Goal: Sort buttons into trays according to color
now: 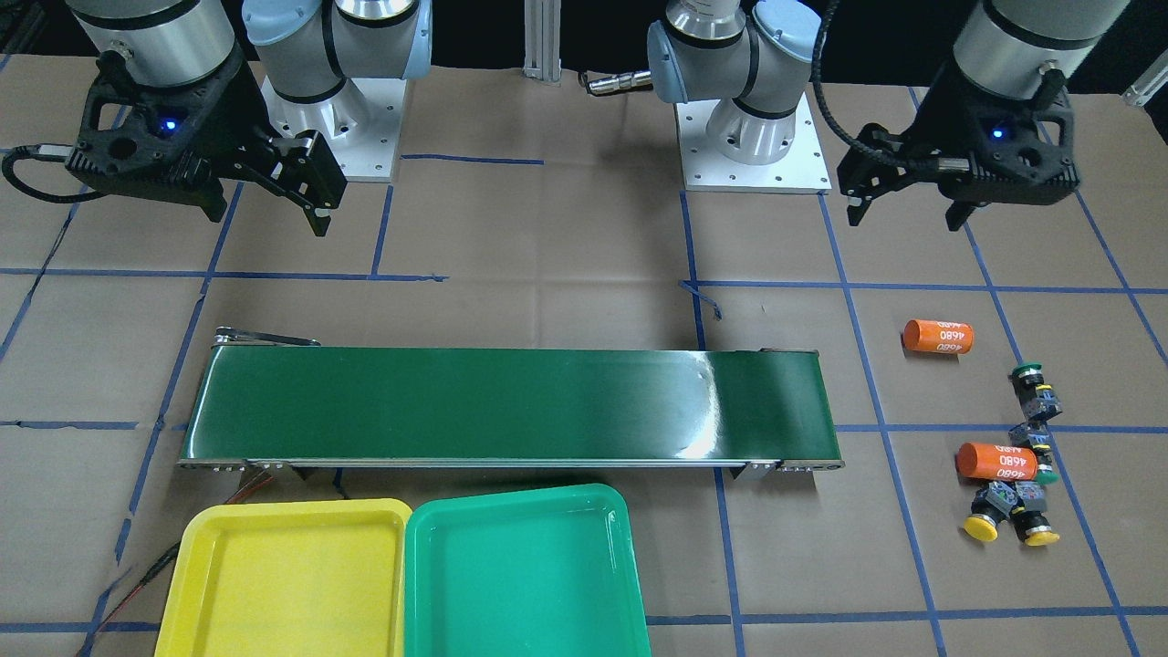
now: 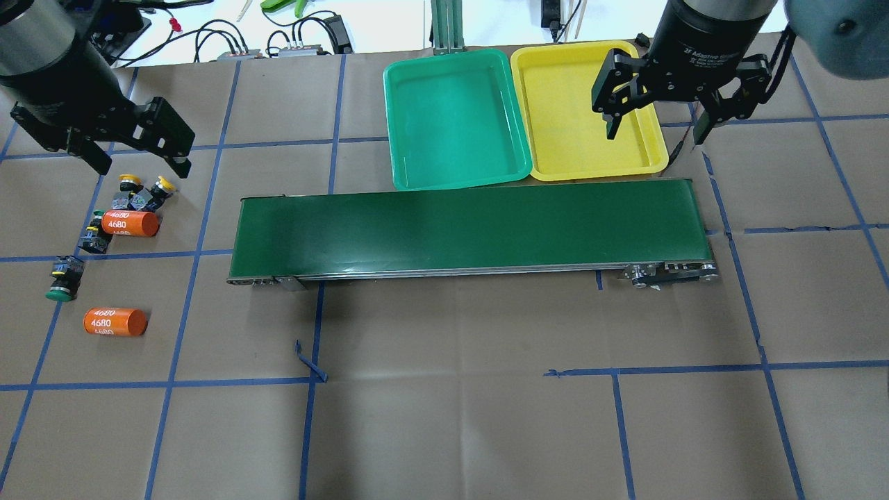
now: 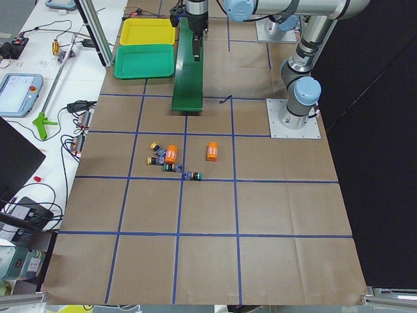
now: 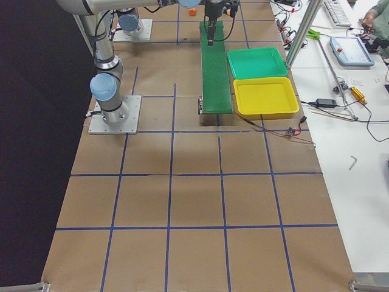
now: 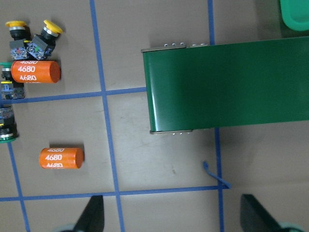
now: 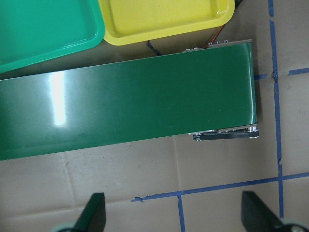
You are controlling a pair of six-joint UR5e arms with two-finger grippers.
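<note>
Conveyor belt point(image 2: 465, 226) runs between both grippers. Yellow tray point(image 2: 576, 118), green tray point(image 2: 451, 118) beyond belt, ahead of right gripper point(image 2: 654, 133) fingers. Both grippers spread wide, empty. Left gripper point(image 2: 141, 167) hangs above table; orange cylinders point(image 2: 130, 223), four buttons point(image 2: 164, 185) ahead of its fingers, off left.

Bright even light, glare on belt point(image 1: 698, 401)

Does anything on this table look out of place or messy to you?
Two things. An orange cylinder printed 4680 lies among the tipped-over buttons, and a second cylinder lies nearby; neither is a button. Also, a strip of blue tape sticks up loose from the paper near the belt.
</note>
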